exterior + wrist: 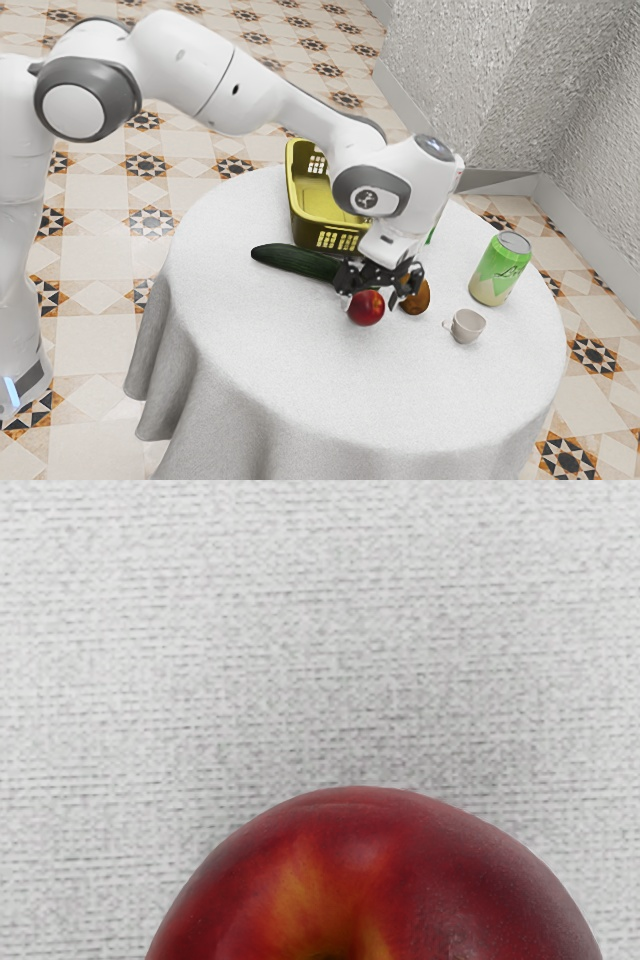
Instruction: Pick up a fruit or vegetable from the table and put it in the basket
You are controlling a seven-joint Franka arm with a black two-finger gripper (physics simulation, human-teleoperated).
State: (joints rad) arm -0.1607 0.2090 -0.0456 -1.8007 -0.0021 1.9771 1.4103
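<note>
Green and cream, the can (500,268) carries slanted script that seems to open with an L; the rest is too small to read. A dark emblem (367,199) sits on the arm (225,85), near the wrist. Toward the exterior view's bottom, a broad run of white cloth separates the red fruit (366,308) from the rounded edge of the bench (330,395). Room is tighter on the other sides: the cucumber (296,260) reaches in behind the jaws, the brown oval fruit or vegetable (418,296) lies just beside them, and the small cup (467,326) stands between that and the rim, near the can. The yellow basket (325,239) is beyond the cucumber. Low over the bench, the jaws stand wide apart, holding nothing; the red fruit rests on the cloth between their tips, directly under the hand.
</note>
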